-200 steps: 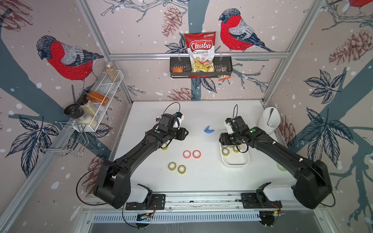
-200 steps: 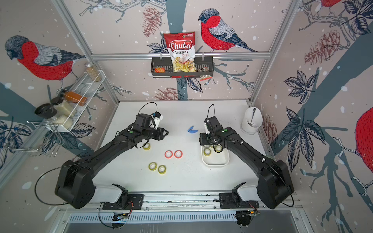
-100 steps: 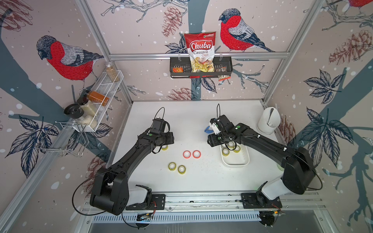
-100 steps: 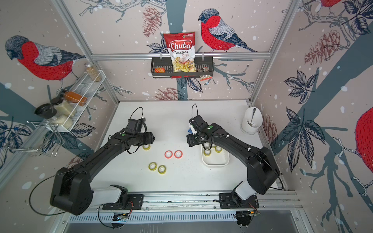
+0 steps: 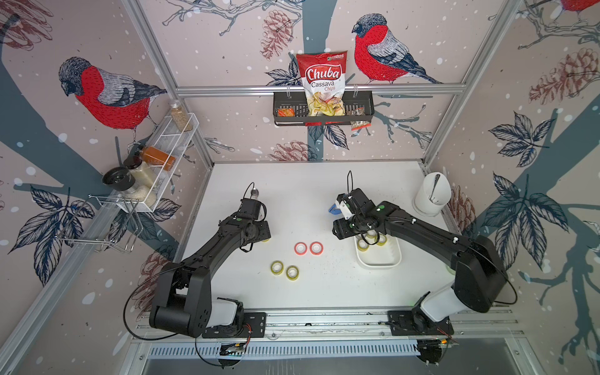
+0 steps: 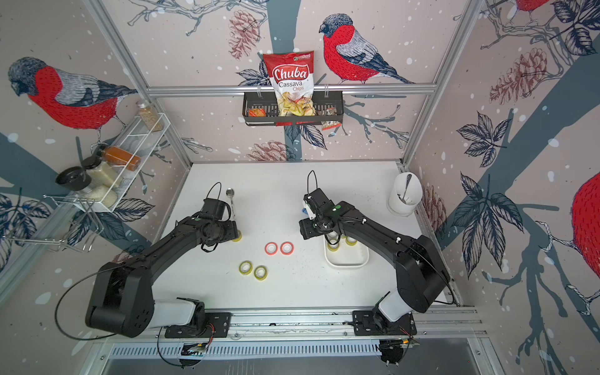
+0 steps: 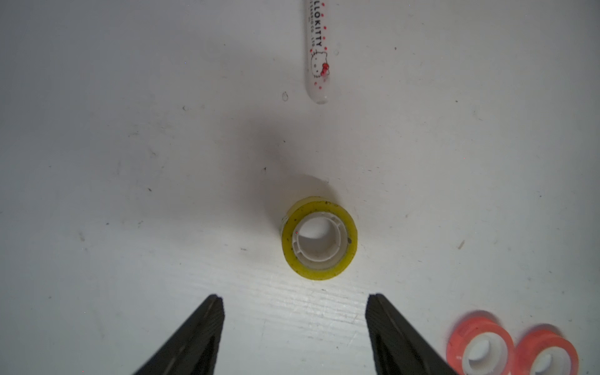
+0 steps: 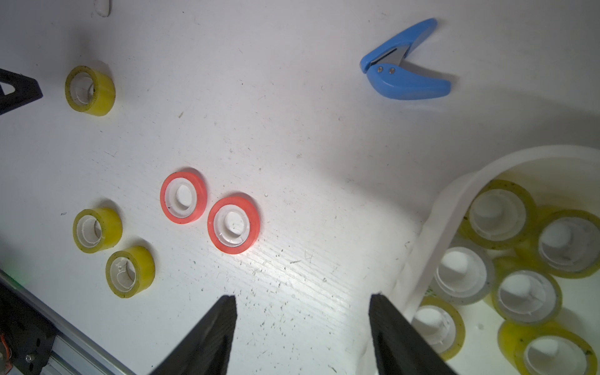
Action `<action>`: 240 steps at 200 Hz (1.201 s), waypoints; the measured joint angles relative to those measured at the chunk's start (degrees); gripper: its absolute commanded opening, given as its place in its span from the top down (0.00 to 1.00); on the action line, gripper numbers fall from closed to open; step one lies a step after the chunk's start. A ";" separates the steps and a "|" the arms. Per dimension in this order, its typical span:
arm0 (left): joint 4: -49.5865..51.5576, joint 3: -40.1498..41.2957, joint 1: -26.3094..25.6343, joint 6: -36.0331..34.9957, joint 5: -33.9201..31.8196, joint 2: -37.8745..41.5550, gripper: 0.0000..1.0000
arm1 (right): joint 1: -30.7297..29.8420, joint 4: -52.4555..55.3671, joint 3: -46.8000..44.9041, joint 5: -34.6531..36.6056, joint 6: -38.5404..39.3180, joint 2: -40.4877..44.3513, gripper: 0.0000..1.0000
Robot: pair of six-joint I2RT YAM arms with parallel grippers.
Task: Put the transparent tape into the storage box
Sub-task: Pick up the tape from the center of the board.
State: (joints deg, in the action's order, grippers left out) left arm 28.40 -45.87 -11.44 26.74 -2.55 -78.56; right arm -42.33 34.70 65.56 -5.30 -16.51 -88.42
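Tabletop: tape just beyond left claw.

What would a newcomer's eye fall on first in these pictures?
The red Chuba cassava chips bag standing in the black wall basket at the back. Then the two red tape rolls side by side at the centre of the table, and the white storage box, partly under the right arm, holding several yellowish tape rolls.
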 measured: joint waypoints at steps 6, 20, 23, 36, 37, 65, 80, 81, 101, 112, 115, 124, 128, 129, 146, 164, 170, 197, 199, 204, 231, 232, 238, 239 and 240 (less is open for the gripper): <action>-0.59 0.11 0.00 0.00 0.22 -0.46 0.28 | 0.00 0.00 -0.09 -0.09 -0.02 0.00 0.30; -1.27 0.20 0.07 -0.02 1.33 -1.36 0.29 | 0.00 -0.20 -0.31 -0.15 -0.15 0.15 0.29; -1.40 0.20 0.07 -0.04 1.31 -1.62 0.29 | 0.00 -0.22 -0.35 -0.17 -0.15 0.20 0.29; -2.29 0.20 0.07 -0.02 1.27 -2.62 0.30 | 0.04 -0.22 -0.46 -0.22 -0.17 0.35 0.29; -2.34 0.20 0.07 -0.02 1.27 -2.69 0.30 | 0.04 -0.22 -0.46 -0.22 -0.17 0.37 0.29; -3.61 0.17 0.00 -0.07 2.12 -5.11 0.32 | 0.24 -0.42 -1.07 -0.39 -0.17 0.85 0.29; -3.96 0.07 -0.46 -0.07 2.12 -5.99 0.32 | 0.39 -0.46 -1.40 -0.59 -0.20 1.01 0.29; -3.98 0.04 -0.48 -0.07 2.12 -6.01 0.32 | 0.39 -0.48 -1.42 -0.61 -0.20 1.03 0.29; -4.24 -0.28 -1.11 -0.07 2.05 -7.30 0.32 | 0.70 -0.76 -1.88 -0.81 -0.20 1.44 0.28; -4.48 -0.33 -1.33 -0.07 2.01 -7.78 0.32 | 0.81 -0.90 -2.01 -0.81 -0.20 1.73 0.28; -4.63 -0.33 -1.40 -0.07 1.90 -7.91 0.32 | 0.85 -1.03 -2.08 -0.81 -0.20 1.81 0.29; -5.07 -0.33 -1.53 -0.07 1.79 -8.20 0.33 | 1.01 -1.29 -2.27 -0.85 -0.20 2.03 0.29; -5.27 -0.35 -1.60 -0.07 1.70 -8.35 0.34 | 1.07 -1.38 -2.36 -0.94 -0.20 2.10 0.29; -5.31 -0.37 -1.60 -0.07 1.70 -8.39 0.34 | 1.11 -1.40 -2.40 -0.98 -0.20 2.14 0.29; -5.60 -0.72 -1.75 -0.07 1.22 -9.49 0.36 | 1.38 -1.44 -2.62 -1.03 -0.20 2.34 0.29; -5.68 -0.92 -1.81 -0.04 1.03 -10.49 0.38 | 1.55 -1.51 -2.82 -1.20 -0.22 2.86 0.29; -5.66 -0.98 -1.86 -0.04 0.96 -10.73 0.39 | 1.66 -1.57 -2.89 -1.20 -0.22 3.08 0.30; -5.66 -1.20 -1.97 -0.04 0.61 -11.23 0.44 | 2.43 -1.64 -3.06 -1.40 -0.24 3.98 0.30; -5.66 -1.20 -1.97 -0.07 0.57 -11.23 0.44 | 2.49 -1.64 -3.08 -1.40 -0.24 4.04 0.30; -5.66 -1.25 -2.01 -0.04 0.48 -11.23 0.45 | 2.69 -1.64 -3.13 -1.42 -0.28 4.24 0.30; -5.66 -1.44 -2.21 -0.07 -0.35 -11.21 0.49 | 3.39 -1.64 -3.43 -1.73 -0.39 5.05 0.30; -5.66 -1.46 -2.21 -0.07 -0.39 -11.21 0.49 | 3.43 -1.64 -3.45 -1.77 -0.39 5.09 0.30; -5.57 -1.57 -2.34 -0.07 -0.48 -11.13 0.49 | 3.69 -1.64 -3.52 -1.88 -0.42 5.29 0.30; -5.55 -1.62 -2.36 -0.07 -0.52 -11.10 0.49 | 3.74 -1.64 -3.54 -1.92 -0.42 5.33 0.30; -5.53 -1.64 -2.38 -0.07 -0.55 -11.10 0.49 | 3.80 -1.64 -3.54 -1.99 -0.42 5.40 0.30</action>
State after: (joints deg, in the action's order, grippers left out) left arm 22.87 -47.51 -13.82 26.68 -3.09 -89.67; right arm -38.52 33.06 62.02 -7.29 -16.93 -83.02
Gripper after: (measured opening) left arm 0.512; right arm 0.700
